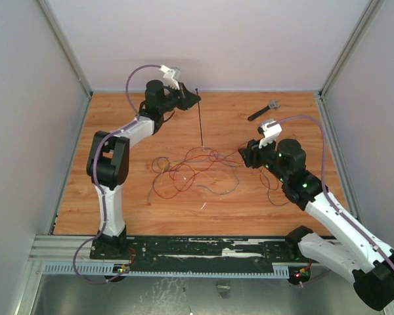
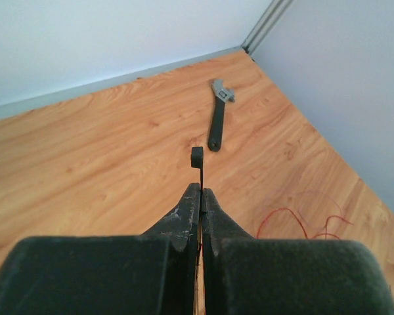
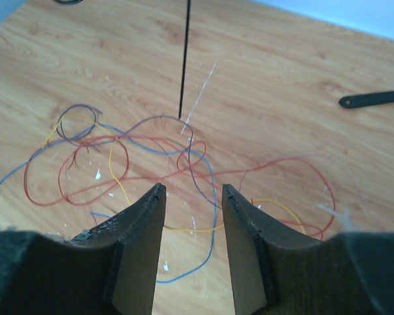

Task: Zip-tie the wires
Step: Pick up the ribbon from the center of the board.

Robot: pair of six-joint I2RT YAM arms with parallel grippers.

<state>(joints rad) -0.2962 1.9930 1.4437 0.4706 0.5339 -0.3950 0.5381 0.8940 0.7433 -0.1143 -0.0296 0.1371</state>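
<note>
The wires (image 1: pixel 190 169) lie in a loose, mostly red tangle in the middle of the wooden table; in the right wrist view the wires (image 3: pixel 118 157) also show blue, yellow and dark strands. The zip tie (image 1: pixel 201 121), a thin black strip, runs from the left gripper down to the tangle's far edge. My left gripper (image 1: pixel 192 98) is shut on the zip tie just below its square head (image 2: pixel 197 157). My right gripper (image 1: pixel 244 156) stands open at the tangle's right side, low over the wires, with nothing gripped between its fingertips (image 3: pixel 156 197). The zip tie tip (image 3: pixel 181 111) ends just beyond them.
A black wrench with a grey head (image 1: pixel 262 109) lies at the back right of the table, also seen as the wrench (image 2: pixel 217 118) ahead of the left gripper. White walls and metal posts enclose the table on three sides. Small white flecks dot the wood near the wires.
</note>
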